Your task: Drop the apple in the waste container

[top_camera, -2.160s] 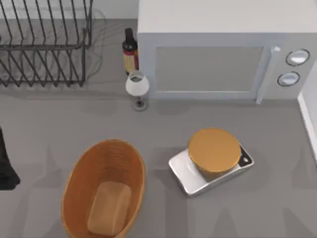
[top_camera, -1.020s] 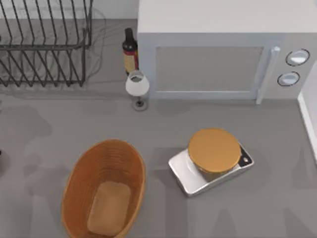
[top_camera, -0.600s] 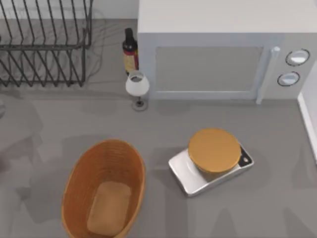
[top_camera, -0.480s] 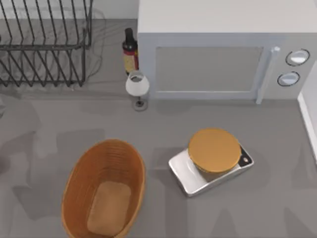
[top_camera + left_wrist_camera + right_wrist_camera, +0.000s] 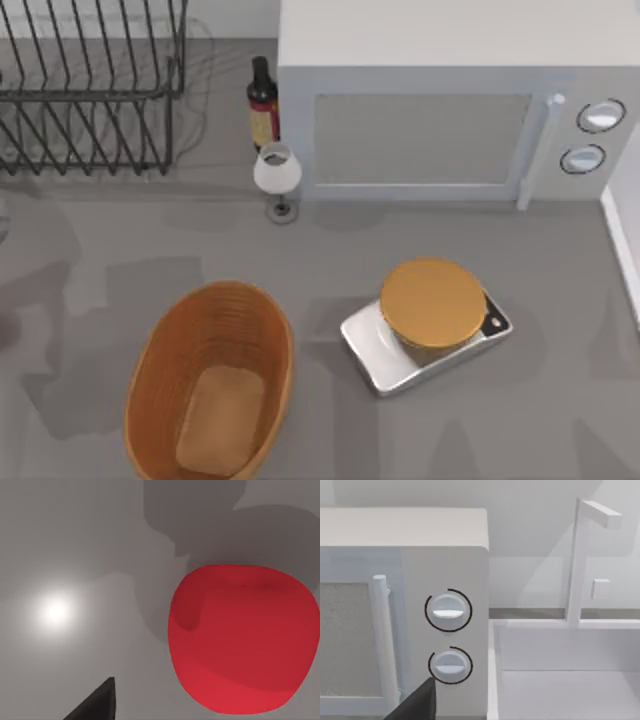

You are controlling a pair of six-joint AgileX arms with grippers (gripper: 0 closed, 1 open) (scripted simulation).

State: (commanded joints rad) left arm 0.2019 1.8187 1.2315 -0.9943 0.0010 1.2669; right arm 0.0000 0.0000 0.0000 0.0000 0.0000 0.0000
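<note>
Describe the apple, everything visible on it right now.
The apple shows in the left wrist view: a plain, bright red, rounded fruit with a smooth, matte-looking skin and a shallow dip on one side; no stem can be made out. It lies on the grey table, with soft shadows falling across it and the surface beside it. A dark finger of the left gripper pokes into the picture's edge, well apart from the fruit. Nothing but the table touches it as far as can be seen.
</note>
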